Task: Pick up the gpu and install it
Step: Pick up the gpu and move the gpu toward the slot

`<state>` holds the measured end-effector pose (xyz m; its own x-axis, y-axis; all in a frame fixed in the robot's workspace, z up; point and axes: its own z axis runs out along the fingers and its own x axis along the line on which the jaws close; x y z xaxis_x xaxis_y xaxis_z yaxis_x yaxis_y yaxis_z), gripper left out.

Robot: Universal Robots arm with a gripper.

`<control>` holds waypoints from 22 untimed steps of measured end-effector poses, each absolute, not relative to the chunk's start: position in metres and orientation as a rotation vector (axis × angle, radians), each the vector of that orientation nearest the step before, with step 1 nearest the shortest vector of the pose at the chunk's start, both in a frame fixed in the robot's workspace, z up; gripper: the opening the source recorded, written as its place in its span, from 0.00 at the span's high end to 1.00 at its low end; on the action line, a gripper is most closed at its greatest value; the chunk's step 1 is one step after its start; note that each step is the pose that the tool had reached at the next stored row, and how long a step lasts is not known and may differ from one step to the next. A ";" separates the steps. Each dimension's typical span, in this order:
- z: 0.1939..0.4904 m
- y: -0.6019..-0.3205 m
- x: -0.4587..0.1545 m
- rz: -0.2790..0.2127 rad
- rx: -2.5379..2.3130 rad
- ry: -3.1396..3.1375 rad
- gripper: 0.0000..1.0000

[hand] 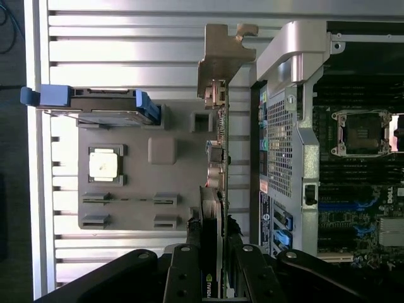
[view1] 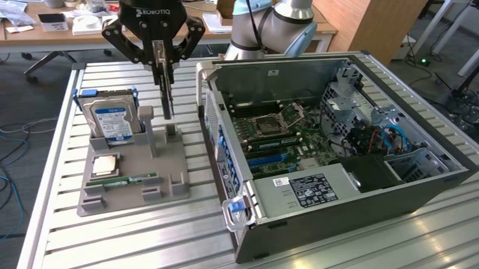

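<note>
Grips the gpu (view1: pixel 166 89) with the gripper (view1: pixel 163 60), over an edge of the gray stand (view1: pixel 170 163), between hard drive (view1: pixel 112 119) and computer (view1: pixel 337 224).

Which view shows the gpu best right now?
Wrist view: the gpu stretches from the gripper to its metal bracket. Exterior view gives a thin dark edge-on strip in the gripper, above the grey holder.

The gpu (hand: pixel 218 151) has a dull metal bracket (hand: pixel 221 57); the table (view1: pixel 112 241) is ribbed, shiny metal.
</note>
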<state>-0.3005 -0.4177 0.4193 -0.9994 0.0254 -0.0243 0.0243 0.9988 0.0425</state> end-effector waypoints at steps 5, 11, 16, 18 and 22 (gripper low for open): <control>0.419 -0.418 -0.300 0.066 0.039 3.116 0.74; 0.419 -0.418 -0.298 0.066 0.039 3.116 0.74; 0.419 -0.418 -0.295 0.066 0.039 3.116 0.74; 0.419 -0.418 -0.293 0.066 0.039 3.116 0.74; 0.419 -0.418 -0.289 0.066 0.039 3.116 0.74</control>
<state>-0.2887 -0.4177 0.4194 -0.9994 0.0253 -0.0243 0.0242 0.9988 0.0426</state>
